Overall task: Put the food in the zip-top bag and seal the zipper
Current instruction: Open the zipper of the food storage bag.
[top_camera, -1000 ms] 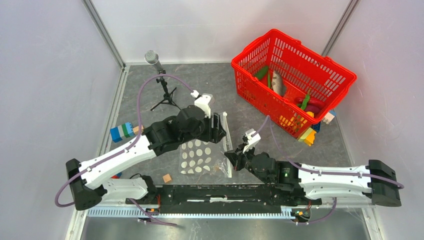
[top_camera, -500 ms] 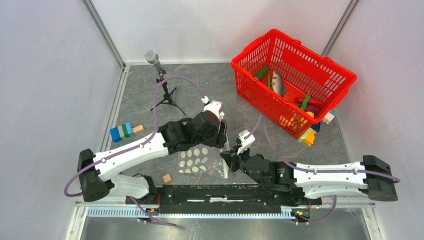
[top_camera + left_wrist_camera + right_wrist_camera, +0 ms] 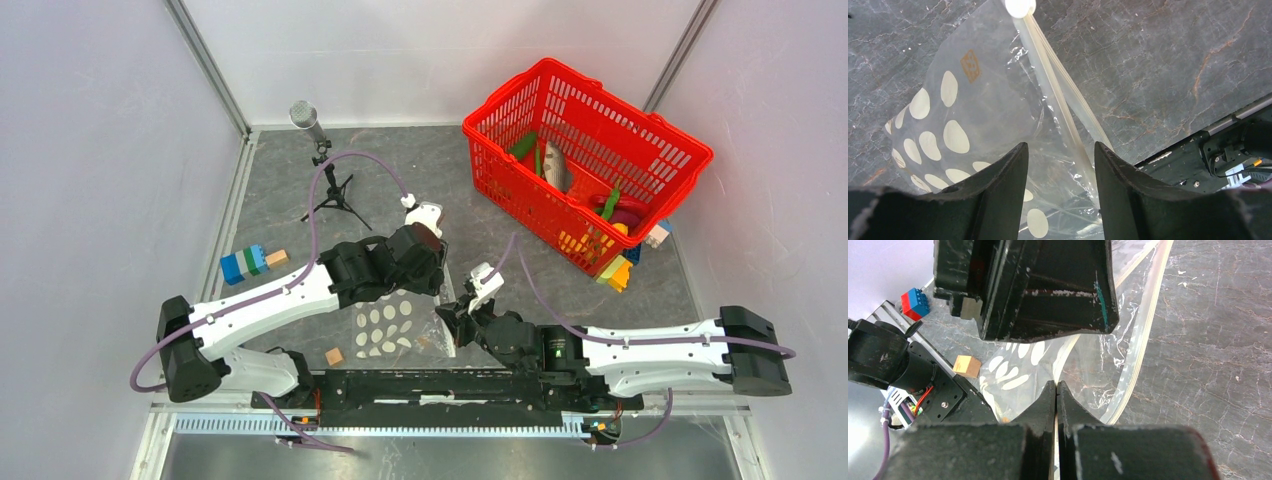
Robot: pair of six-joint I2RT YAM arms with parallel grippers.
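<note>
On the top view I see the zip-top bag [image 3: 385, 328] with its mouth edge held up off the grey surface [image 3: 400, 170] at lower centre, between my two arms. Its dotted body is to the left and its mouth edge to the right, mostly hidden under both wrists.

The left wrist camera gives me what that view cannot. The zipper [image 3: 1050, 82] runs as a long pale strip from top centre diagonally down to lower right, its two tracks spreading apart along the way. The left gripper [image 3: 1059, 150] hangs over it with fingers apart, the strip passing under the gap; I cannot tell whether it touches.

Only the right wrist camera shows the right gripper [image 3: 1056, 387] up close. Its fingers are pressed together and one pale track runs straight into the seam between them, so it is pinched on the zipper. That view also picks up a wooden cube [image 3: 967, 366] near the bag's dotted corner.

The red basket [image 3: 503, 97] sits at upper right, holding a grey fish [image 3: 557, 166], green pods [image 3: 522, 147] and a magenta aubergine [image 3: 627, 214]. A small brownish bit [image 3: 432, 337] shows through the bag's clear plastic; I cannot tell what it is.
</note>
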